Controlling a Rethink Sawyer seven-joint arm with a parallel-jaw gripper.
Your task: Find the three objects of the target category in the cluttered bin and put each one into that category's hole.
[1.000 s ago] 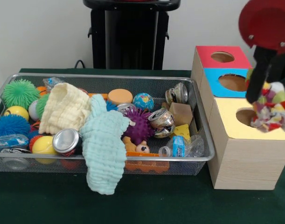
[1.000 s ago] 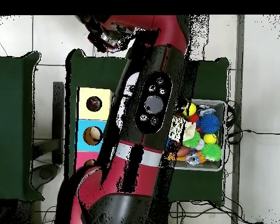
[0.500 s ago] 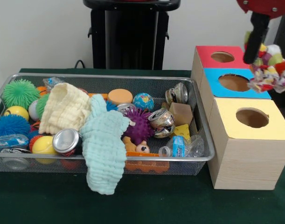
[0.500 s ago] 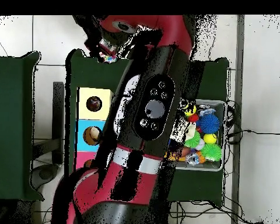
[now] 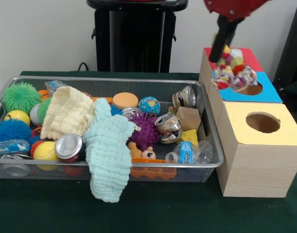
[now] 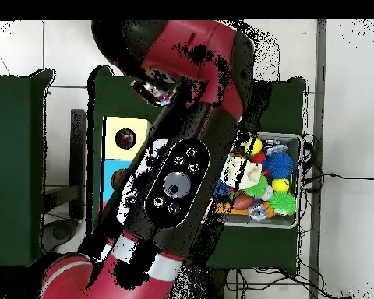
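The multicoloured rag toy [image 5: 234,74] is hanging from my gripper [image 5: 220,54], whose fingers are clamped on its top. It is dangling high in front of the boxes, partly covering the blue box's hole in the front view. The yellow box's hole [image 5: 262,122] is lying nearer the front.

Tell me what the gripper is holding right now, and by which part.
The gripper holds a multicoloured rag bundle by its top, dangling in front of the boxes.
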